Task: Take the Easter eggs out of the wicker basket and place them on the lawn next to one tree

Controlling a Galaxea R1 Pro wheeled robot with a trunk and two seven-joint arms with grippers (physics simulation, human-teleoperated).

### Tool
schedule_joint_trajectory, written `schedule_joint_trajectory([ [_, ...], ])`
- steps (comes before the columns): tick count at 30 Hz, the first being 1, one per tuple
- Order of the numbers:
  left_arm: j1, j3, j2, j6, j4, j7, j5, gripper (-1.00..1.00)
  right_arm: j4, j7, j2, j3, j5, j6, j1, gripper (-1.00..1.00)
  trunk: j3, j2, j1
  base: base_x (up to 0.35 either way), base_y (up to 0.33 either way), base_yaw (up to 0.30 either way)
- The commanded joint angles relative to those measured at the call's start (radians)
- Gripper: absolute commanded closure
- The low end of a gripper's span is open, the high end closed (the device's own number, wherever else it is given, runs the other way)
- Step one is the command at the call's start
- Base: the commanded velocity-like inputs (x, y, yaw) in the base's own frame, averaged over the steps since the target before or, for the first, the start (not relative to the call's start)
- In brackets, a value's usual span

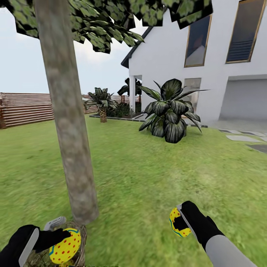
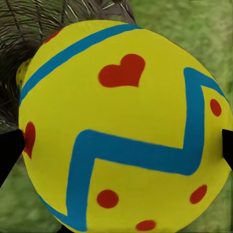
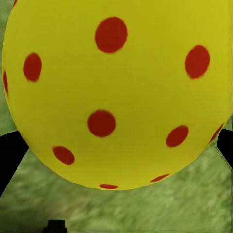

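So right up close, both arms are loaded: the left gripper (image 1: pixel 61 241) is clamped on an egg (image 1: pixel 66 247) just above the wicker basket (image 1: pixel 79 237), which sits near the foot of the tree (image 1: pixel 68 122), and the right gripper (image 1: pixel 182 223) is holding a second egg (image 1: pixel 177 222) out over the grass to the right of the tree. The left wrist view has what looks like a bit of a third egg (image 2: pixel 22 73) tucked down in the basket, though it's too small to be sure. So I'd say we're mid-unloading, two eggs lifted and nothing set down yet. Next move should be lowering both onto the lawn (image 1: pixel 155 174) close to the tree, gently so they don't roll, then going back for the last one. Further past the tree there's a big leafy plant (image 1: pixel 168 111), then the white house (image 1: pixel 174 59) and a slatted fence (image 1: pixel 24 108).
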Motion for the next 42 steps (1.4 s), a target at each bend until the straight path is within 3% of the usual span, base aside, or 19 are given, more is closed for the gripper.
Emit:
schedule_joint_trajectory([
  [1,-0.001,0.003,-0.001,0.005,-0.001,-0.009,-0.007,1.00,-0.002,0.010,0.000,0.004,0.010,0.004,0.000,1.00,-0.001,-0.001,0.000,0.000,-0.341,0.266],
  [6,-0.001,0.003,-0.001,0.005,-0.001,-0.009,-0.007,1.00,0.002,0.010,0.012,0.004,0.011,0.004,0.000,1.00,-0.001,-0.001,0.000,0.083,-0.341,0.266],
  [42,-0.001,0.001,-0.008,0.005,0.000,-0.009,-0.007,1.00,0.000,0.008,0.006,0.002,0.011,0.003,0.000,1.00,-0.001,-0.001,0.000,0.151,-0.328,0.266],
])
